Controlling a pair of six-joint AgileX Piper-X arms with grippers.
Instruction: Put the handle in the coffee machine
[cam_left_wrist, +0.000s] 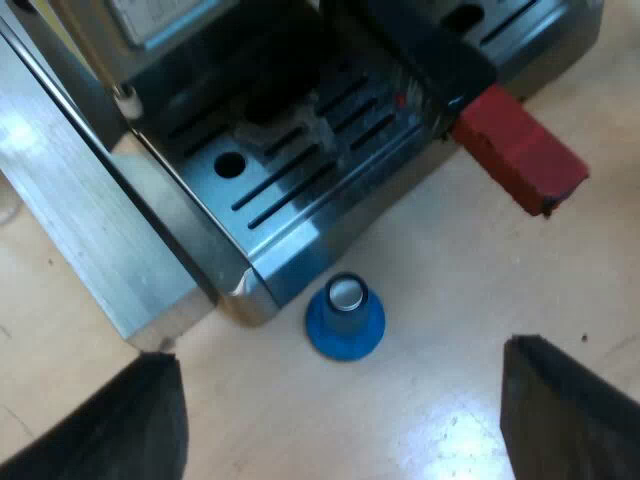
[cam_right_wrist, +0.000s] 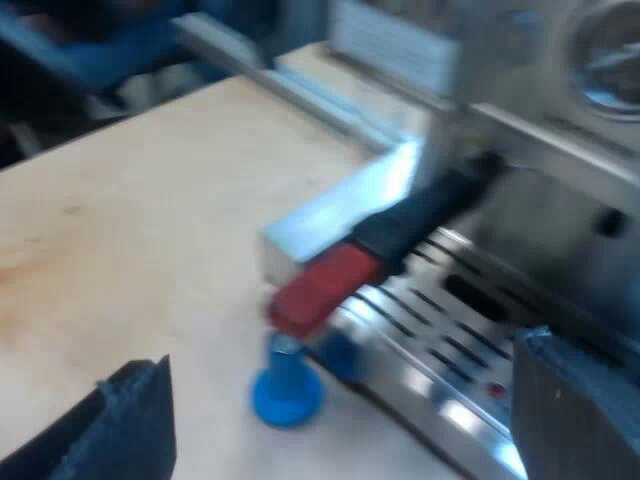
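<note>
the left gripper (cam_left_wrist: 336, 366) has matte black fingers (cam_left_wrist: 120, 430). just ahead of this claw, on the pale beige wooden table (cam_left_wrist: 450, 290), stands a bright blue round tamper (cam_left_wrist: 344, 318) with a silvery grey top. beyond it, the brushed silver steel espresso machine (cam_left_wrist: 150, 240) has a shiny drip tray (cam_left_wrist: 300, 170) patterned with dark parallel slots and one small red dot. the black handle (cam_left_wrist: 440, 60) ends in a red block (cam_left_wrist: 520, 155). the right gripper (cam_right_wrist: 340, 352) is black too, with the same colours ahead of it.

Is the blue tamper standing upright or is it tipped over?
Upright: the blue tamper stands on its wide end on the table, beside the drip tray.
</note>
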